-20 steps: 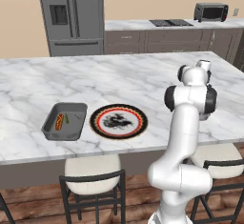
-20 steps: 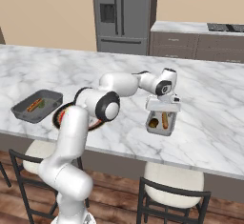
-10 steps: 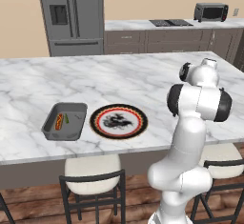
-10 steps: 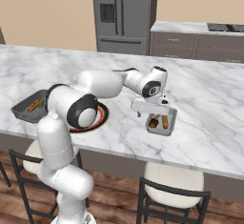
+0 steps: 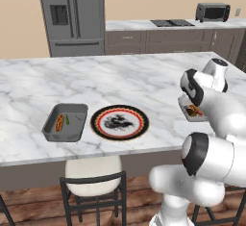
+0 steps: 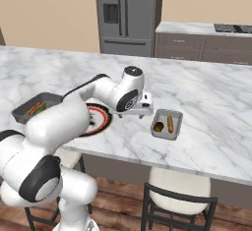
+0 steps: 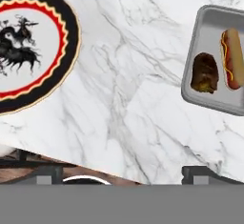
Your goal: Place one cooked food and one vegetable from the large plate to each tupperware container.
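The large plate (image 5: 119,122) lies bare near the counter's (image 5: 96,83) front edge, so the sorting looks done. Left of it, the bigger tray (image 5: 65,122) holds a hot dog (image 5: 59,122) and a green vegetable (image 5: 67,119), both lying front to back. Right of the plate, the smaller tray (image 6: 167,124) holds a hot dog (image 6: 170,123) and a dark piece (image 6: 158,126), also lengthwise. Between plate and smaller tray, the gripper (image 6: 143,108) hangs with jaws spread, holding nothing.
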